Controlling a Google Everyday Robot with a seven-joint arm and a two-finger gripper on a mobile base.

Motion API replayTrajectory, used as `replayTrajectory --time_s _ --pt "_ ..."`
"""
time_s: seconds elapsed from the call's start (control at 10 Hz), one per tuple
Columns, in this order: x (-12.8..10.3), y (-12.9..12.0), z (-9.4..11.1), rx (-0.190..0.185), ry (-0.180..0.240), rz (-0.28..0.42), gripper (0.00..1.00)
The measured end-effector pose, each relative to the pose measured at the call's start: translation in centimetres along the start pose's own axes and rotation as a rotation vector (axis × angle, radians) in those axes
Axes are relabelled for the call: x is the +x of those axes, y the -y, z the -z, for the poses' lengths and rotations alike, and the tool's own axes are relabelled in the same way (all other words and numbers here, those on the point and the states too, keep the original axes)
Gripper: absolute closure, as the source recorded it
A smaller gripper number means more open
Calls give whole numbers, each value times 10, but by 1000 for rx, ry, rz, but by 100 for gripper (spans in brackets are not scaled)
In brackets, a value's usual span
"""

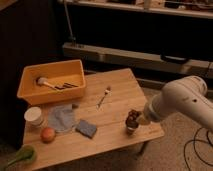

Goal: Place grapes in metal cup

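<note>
The metal cup (131, 129) stands near the bench's (117, 107) 4 o'clock corner with the grapes (132, 118) sitting at its mouth, and the pincer (136, 120), jaws together, is right at them from 3 o'clock; whether it grips them is unclear. At 10 o'clock an orange bin (50, 80) holds utensils, while a white paper cup (34, 115), orange fruit (48, 134), grey cloth (62, 118), blue sponge (86, 128) and fork (103, 97) lie well apart from the cup.

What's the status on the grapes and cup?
Gripper at table's right front corner, jaws shut on grapes. Grapes directly over metal cup. Nothing in the way.
</note>
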Motion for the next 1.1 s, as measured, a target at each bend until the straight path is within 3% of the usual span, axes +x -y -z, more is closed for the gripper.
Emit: replayTrajectory --time_s 1.1 --pt "15 5 -22 -5 -34 -32 100"
